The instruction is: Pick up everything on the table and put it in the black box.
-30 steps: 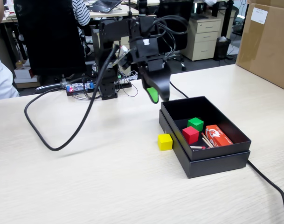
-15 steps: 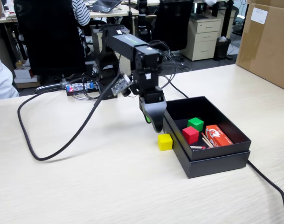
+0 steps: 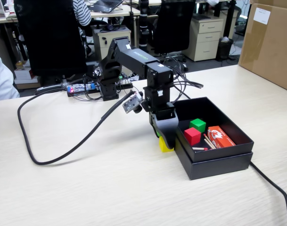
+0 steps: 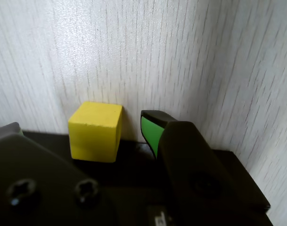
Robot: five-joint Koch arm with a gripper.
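Yellow cube [image 4: 95, 131] on desk [image 3: 86, 188], just outside black box [image 3: 218, 162]. Green cube [image 3: 197, 125], red cube [image 3: 192, 135] inside box. Claw [image 4: 108, 129] low beside yellow cube; parted, gripping nothing.

arm [image 3: 134, 56]: black | gripper [image 4: 110, 123]: green pad | cross-head screws | black cables

The arm is shown in the fixed view extended forward from its base at the rear, with the upper link sloping down to the wrist and the pincer [image 3: 165, 141] directed steeply downward, close to the surface. In the wrist view, one black finger with a green pad [image 4: 151, 134] is seen low in the frame. The second finger is largely hidden there, so the jaw gap cannot be determined.
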